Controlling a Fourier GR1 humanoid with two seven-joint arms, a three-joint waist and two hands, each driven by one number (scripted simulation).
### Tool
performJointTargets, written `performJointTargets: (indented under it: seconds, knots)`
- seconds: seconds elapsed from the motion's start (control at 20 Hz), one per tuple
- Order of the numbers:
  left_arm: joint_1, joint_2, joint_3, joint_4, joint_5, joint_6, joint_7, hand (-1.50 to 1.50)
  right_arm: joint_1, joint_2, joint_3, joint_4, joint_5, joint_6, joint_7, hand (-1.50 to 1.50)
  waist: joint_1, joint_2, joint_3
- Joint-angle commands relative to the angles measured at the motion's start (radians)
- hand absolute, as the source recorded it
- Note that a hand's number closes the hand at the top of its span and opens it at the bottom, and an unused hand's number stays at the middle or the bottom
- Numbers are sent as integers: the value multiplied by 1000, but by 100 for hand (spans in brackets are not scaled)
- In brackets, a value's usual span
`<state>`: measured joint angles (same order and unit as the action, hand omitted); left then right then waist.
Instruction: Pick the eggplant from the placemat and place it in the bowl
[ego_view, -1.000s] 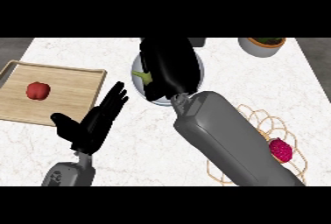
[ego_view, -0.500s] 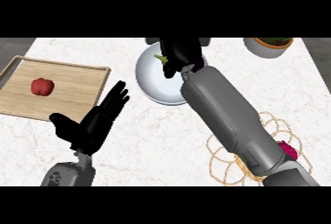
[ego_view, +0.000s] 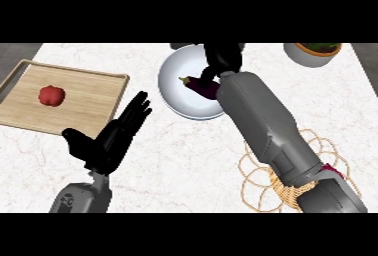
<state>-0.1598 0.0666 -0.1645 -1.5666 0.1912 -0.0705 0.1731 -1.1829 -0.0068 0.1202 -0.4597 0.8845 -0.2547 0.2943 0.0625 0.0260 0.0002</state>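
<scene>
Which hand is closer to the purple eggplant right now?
Right. The right hand is over the white bowl, just above the purple eggplant. The left hand rests open on the counter, well down-left.

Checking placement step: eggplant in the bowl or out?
In. The eggplant lies inside the white bowl, within its rim, beside the right hand above it. Whether the hand is touching it, cannot tell.

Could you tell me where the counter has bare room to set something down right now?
Bare counter lies between the left hand and the placemat, and right of the right forearm below the pot. It is crowded around the bowl, where the right hand and eggplant sit.
</scene>
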Motion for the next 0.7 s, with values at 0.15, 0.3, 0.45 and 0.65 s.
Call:
performJointTargets:
  seconds: [0.15,0.3,0.45,0.65]
  knots:
    - [26,-13,-5,-3,-4,4,-19,0,36,6,-194,-55,-240,-171,-232,-150,5,-1,3]
    - [-14,15,27,16,19,-18,4,0,87,7,-259,-165,-394,-221,-399,-150,-9,-7,4]
    - [10,2,17,23,8,-7,-4,0,129,7,-281,-226,-529,-157,-537,-150,-28,-17,2]
    - [43,2,42,25,-5,33,-2,0,322,7,-196,-452,-658,-59,-611,-150,-83,-42,1]
